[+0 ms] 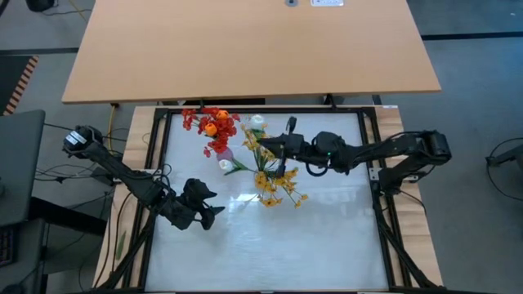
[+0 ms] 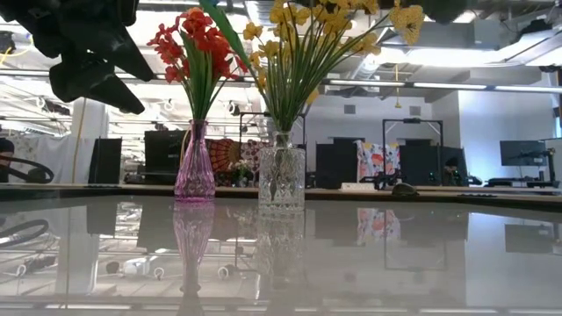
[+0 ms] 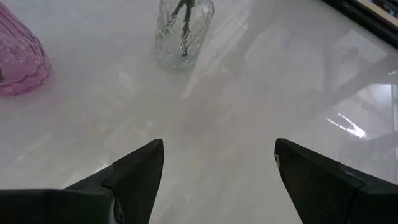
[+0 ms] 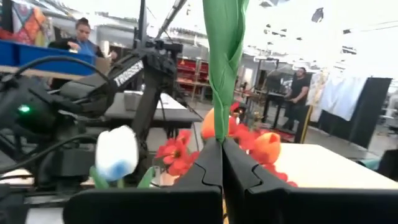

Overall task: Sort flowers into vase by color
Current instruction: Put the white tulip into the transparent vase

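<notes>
A pink vase [image 2: 195, 171] holds red sprays [image 2: 198, 39] and orange tulip buds [image 1: 214, 122]. To its right a clear glass vase [image 2: 281, 175] holds yellow blossoms [image 2: 325, 26]. Both vases stand upright on the white tabletop. My right gripper [image 1: 274, 147] is high up beside the bouquets, shut on a green leaf. A white tulip [image 4: 116, 152] shows close beside its fingers; whether the leaf belongs to it, I cannot tell. My left gripper [image 3: 217, 146] hovers open over the near left of the table, with nothing between its fingers. My right gripper pinches a broad, folded green leaf [image 4: 219, 118] between its two shut fingertips. The fingers come from the table's right, roughly level and tipped slightly up. The leaf runs on past the fingertips, well clear of the table. What it is attached to is out of frame.
A black frame [image 1: 377, 188] borders the glossy white tabletop, whose near half [image 1: 270, 245] is bare. A wooden table [image 1: 245, 49] stands beyond the far edge. People [image 4: 301, 87] are in the room behind.
</notes>
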Available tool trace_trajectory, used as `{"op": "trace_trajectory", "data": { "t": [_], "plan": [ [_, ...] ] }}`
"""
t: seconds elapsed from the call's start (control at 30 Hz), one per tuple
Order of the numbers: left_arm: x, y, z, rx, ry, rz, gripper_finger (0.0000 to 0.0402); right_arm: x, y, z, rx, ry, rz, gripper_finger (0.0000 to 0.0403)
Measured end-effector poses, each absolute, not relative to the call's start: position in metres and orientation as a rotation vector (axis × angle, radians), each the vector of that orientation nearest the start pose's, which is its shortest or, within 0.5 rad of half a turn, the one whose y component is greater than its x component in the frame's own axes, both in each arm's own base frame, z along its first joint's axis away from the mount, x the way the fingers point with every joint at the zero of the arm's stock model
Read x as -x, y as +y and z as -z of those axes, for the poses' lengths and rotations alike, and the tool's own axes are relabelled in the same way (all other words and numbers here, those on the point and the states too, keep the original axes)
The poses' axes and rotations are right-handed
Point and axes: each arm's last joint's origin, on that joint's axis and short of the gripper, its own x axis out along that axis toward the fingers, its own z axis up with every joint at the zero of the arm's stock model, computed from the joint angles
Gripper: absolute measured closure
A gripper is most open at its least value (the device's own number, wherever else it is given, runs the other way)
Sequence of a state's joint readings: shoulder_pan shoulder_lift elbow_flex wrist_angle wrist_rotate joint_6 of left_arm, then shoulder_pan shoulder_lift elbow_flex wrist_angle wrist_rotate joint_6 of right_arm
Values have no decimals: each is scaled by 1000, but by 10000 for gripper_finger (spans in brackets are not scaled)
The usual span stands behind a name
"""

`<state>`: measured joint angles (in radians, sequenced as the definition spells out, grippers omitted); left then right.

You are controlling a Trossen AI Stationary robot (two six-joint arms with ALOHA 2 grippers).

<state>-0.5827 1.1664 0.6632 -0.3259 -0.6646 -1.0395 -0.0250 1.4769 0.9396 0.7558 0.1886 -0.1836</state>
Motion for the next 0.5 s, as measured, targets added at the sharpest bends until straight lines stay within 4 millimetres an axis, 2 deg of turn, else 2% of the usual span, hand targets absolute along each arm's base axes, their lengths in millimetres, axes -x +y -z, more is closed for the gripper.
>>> {"op": "trace_trajectory", "data": {
  "t": [0.13, 0.3, 0.5],
  "plan": [
    [-194, -106, -214, 513, 546, -406, 108, -326, -13, -301, 135, -203, 227, 385],
    [-194, -105, -214, 515, 521, -431, 108, -324, -10, -296, 126, -200, 218, 385],
    [-195, -104, -214, 501, 512, -441, 108, -329, -8, -281, 90, -187, 240, 385]
  ]
}}
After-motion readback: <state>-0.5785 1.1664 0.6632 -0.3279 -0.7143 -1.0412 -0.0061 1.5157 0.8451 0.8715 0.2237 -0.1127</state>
